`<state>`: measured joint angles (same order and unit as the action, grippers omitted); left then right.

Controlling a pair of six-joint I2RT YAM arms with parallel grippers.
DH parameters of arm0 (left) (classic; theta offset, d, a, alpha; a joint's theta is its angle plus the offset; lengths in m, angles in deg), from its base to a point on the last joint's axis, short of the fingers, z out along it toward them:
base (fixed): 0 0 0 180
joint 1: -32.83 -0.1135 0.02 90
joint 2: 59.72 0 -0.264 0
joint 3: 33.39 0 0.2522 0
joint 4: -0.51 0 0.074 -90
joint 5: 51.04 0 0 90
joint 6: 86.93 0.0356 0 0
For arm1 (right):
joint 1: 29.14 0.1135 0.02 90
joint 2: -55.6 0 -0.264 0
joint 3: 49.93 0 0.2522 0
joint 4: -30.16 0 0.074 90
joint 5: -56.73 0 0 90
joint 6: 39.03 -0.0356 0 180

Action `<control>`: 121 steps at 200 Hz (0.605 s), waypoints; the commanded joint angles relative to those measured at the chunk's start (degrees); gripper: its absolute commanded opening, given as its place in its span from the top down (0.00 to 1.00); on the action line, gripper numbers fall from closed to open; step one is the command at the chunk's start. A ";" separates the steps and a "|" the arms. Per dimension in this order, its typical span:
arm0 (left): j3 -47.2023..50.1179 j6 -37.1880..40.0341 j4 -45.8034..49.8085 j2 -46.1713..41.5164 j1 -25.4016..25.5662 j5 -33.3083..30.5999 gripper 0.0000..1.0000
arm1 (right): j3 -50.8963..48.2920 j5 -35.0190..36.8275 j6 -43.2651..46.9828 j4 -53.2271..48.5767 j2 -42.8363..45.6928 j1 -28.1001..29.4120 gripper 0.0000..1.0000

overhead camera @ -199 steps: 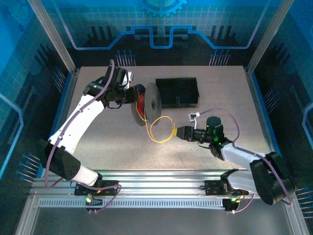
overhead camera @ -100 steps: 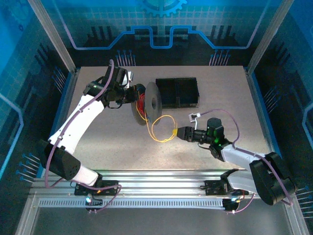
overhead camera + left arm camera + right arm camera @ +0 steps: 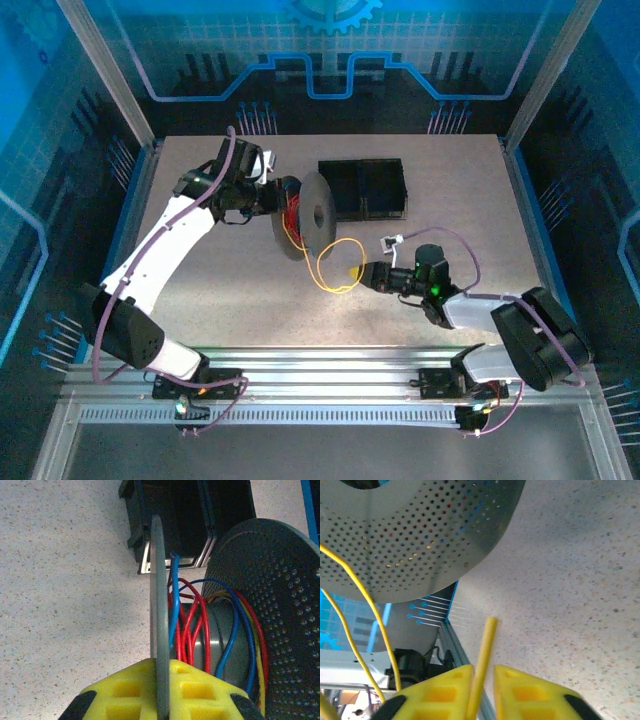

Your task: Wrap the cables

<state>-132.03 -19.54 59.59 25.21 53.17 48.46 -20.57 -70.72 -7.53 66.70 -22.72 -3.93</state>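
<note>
The left gripper [image 3: 160, 672] is clamped on the thin near flange of a grey spool [image 3: 272, 610], the disc pinched between its yellow pads [image 3: 200, 692]. Just past its fingertips, red, blue and yellow cables [image 3: 192, 625] lie in loose turns round the hub. The right gripper [image 3: 482, 675] is closing the last narrow gap on the yellow cable [image 3: 485, 647]. The cable's straight free end pokes out beyond the fingertips, above the speckled bench [image 3: 580, 580].

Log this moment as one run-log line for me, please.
left gripper: shut on spool | right gripper: closing on yellow cable | red cable, blue cable: wound on spool
</note>
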 commanded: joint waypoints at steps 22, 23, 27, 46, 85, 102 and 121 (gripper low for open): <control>1.11 -2.78 -5.83 -3.52 -0.21 6.49 1.00 | -1.36 3.03 -0.91 7.42 -2.80 -0.25 1.00; 1.12 -2.83 -5.89 -3.53 -0.21 6.58 1.00 | -1.36 3.06 -0.87 7.26 -2.80 -0.29 1.00; 1.23 -2.90 -6.12 -3.61 -0.21 7.00 1.00 | -1.31 3.21 -0.49 6.73 -2.80 -0.41 1.00; 1.36 -3.40 -6.73 -3.71 -0.21 8.32 1.00 | -1.03 4.13 1.77 3.13 -2.04 -1.03 1.00; 1.46 -3.82 -7.43 -4.03 -0.21 10.01 1.00 | 1.59 9.80 10.37 -15.80 3.87 -1.82 1.00; 1.52 -3.70 -7.57 -4.62 -0.21 10.63 1.00 | 3.60 14.40 14.88 -27.01 7.66 -1.88 1.00; 1.65 -3.40 -7.60 -5.46 -0.25 11.06 1.00 | 5.85 20.08 19.48 -38.45 11.61 -2.60 1.00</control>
<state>-130.37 -21.10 55.79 23.83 53.17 54.36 -18.32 -59.95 3.00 47.75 -15.71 -5.24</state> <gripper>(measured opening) 0.078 0.064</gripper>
